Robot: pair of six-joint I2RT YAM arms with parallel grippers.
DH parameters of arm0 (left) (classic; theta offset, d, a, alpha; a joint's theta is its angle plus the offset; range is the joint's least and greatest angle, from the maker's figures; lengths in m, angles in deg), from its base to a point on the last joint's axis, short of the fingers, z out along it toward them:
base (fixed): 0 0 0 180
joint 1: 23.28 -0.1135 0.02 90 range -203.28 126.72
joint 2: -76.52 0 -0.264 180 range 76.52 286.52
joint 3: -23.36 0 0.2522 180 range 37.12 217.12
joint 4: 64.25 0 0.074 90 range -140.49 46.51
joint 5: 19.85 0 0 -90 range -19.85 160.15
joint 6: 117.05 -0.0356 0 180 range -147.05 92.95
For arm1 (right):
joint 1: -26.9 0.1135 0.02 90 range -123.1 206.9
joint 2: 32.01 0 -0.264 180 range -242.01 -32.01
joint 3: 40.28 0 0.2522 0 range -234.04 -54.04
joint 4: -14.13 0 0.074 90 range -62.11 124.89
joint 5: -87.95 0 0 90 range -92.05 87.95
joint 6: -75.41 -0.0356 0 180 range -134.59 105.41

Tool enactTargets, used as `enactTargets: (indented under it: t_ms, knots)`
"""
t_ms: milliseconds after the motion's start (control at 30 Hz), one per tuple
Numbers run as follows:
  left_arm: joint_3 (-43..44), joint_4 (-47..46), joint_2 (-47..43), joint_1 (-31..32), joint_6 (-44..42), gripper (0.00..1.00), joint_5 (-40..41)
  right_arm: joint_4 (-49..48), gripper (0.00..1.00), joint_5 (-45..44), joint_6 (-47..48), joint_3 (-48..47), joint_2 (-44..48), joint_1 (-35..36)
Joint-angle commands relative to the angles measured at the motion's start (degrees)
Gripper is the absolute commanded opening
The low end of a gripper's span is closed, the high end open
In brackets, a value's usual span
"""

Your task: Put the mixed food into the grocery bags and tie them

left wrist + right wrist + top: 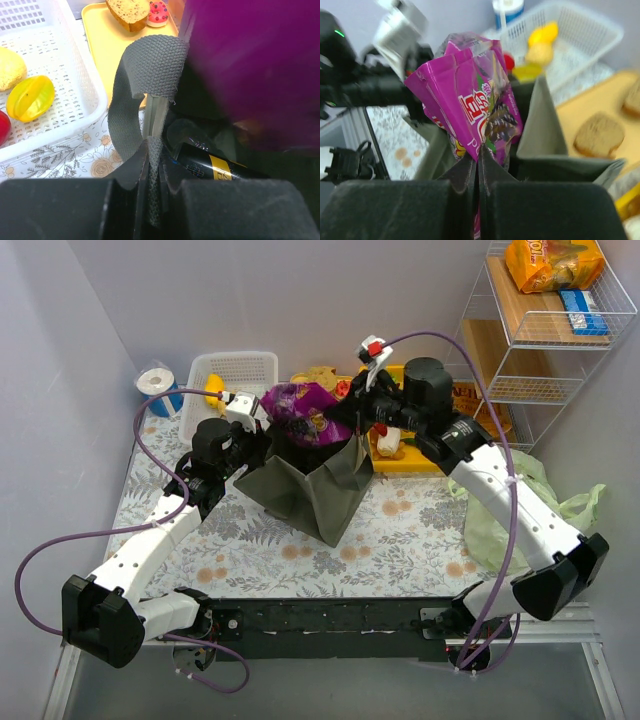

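The dark olive-grey tote (318, 490) stands open mid-table. My left gripper (252, 440) is shut on the tote's strap (142, 70), holding its left rim up; its jaws (152, 146) pinch the webbing. My right gripper (338, 420) is shut on a purple snack packet (300, 408) and holds it over the tote's mouth; in the right wrist view the gripper (478, 162) grips the packet (470, 100) by its lower edge. A black packet with a yellow label (215, 167) lies inside the tote. The pale-green plastic bag (500, 525) lies crumpled at the right.
A white slatted basket (240, 372) at the back left holds a yellow piece (30, 97) and a bun (10, 67). A yellow tray (425, 462) behind the tote holds bread (127, 7) and other toy foods. A wire shelf (545, 340) stands at the back right, a paper roll (157, 385) at the back left.
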Motion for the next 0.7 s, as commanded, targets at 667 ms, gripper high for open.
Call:
enactTargets:
  t_ms: [667]
  knots:
    - [-2.6, -4.3, -5.6, 0.2, -0.6, 0.00, -1.4, 35.7, 0.01, -24.5, 5.8, -22.0, -18.0, 9.5]
